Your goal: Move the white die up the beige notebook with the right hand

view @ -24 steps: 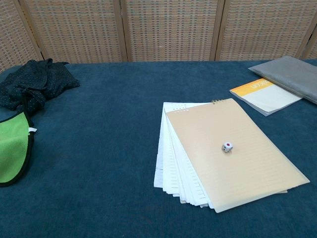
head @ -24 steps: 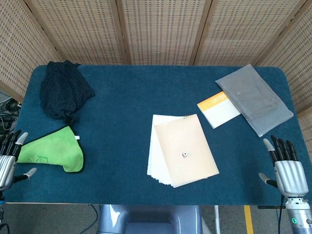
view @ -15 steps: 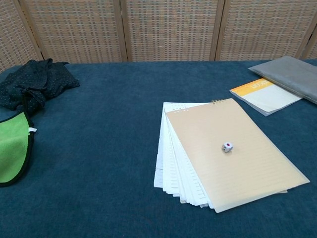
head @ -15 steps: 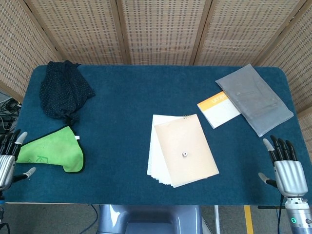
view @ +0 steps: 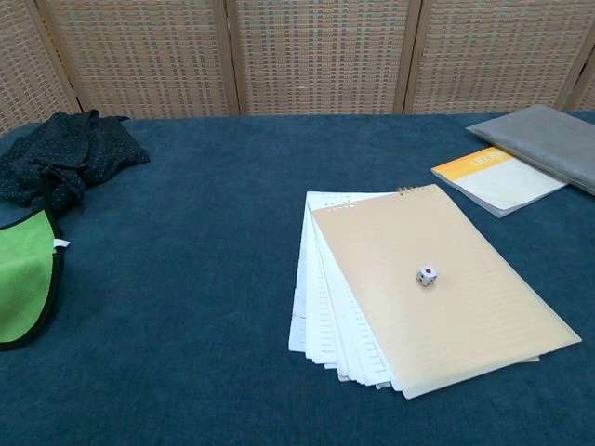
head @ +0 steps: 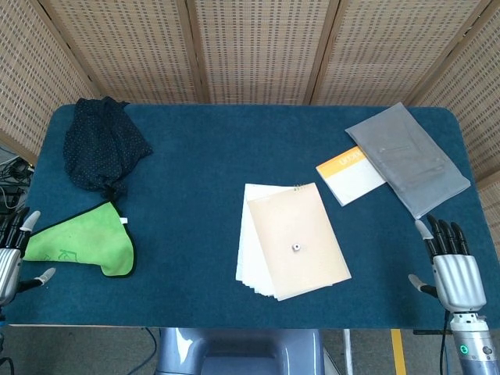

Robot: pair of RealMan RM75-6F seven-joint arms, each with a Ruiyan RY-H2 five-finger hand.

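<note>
A small white die (head: pixel 296 248) (view: pixel 427 276) with a red pip on top sits near the middle of the beige notebook (head: pixel 301 226) (view: pixel 456 307), whose white pages fan out to the left. My right hand (head: pixel 452 268) hovers over the table's front right corner, fingers spread and empty, far right of the die. At the front left edge my left hand (head: pixel 9 258) is partly cut off, fingers apart, holding nothing. Neither hand shows in the chest view.
A green cloth (head: pixel 86 246) lies front left and a dark dotted cloth (head: pixel 101 144) back left. An orange-and-white booklet (head: pixel 349 174) and a grey pouch (head: pixel 408 158) lie at the back right on the blue table (head: pixel 195 180).
My right hand has shifted slightly left and forward. My left hand has barely moved. The die and notebook have not moved.
</note>
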